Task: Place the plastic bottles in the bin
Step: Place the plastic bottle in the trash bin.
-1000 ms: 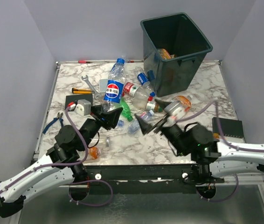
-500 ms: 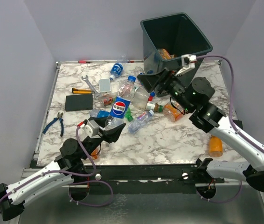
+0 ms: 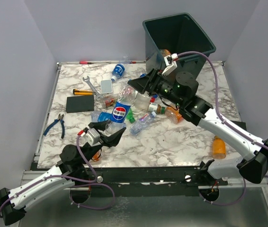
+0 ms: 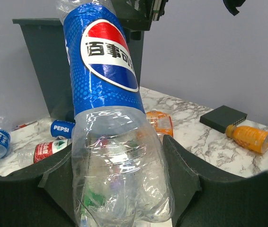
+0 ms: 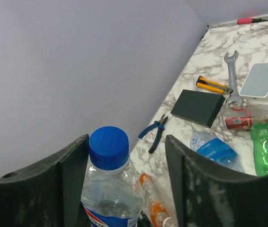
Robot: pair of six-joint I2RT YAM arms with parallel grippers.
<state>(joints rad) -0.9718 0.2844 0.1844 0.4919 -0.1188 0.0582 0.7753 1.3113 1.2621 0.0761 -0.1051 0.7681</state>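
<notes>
My left gripper (image 3: 109,130) is shut on the base of a large clear Pepsi bottle (image 3: 120,111) with a blue label, holding it tilted up above the table. In the left wrist view the bottle (image 4: 110,94) fills the space between my gripper's (image 4: 120,189) pads. My right gripper (image 3: 133,87) reaches in from the bin side. Its open fingers stand either side of the bottle's blue cap (image 5: 108,147), with a gap on the right. Several other bottles (image 3: 143,101) lie heaped mid-table. An orange one (image 3: 218,147) lies near right. The dark bin (image 3: 179,19) stands at the far right.
Pliers (image 3: 56,125) lie at the left edge. A wrench (image 3: 90,84), a yellow-handled tool (image 3: 83,92), a black slab (image 3: 80,103) and a grey slab (image 3: 106,86) are far left. A black box (image 3: 233,127) sits at the right edge. A small Pepsi bottle (image 3: 119,71) lies at the back.
My right arm swung toward the bin, then came left to the Pepsi bottle's cap. Its jaws narrowed. My left gripper drew back toward the near edge with the bottle.
</notes>
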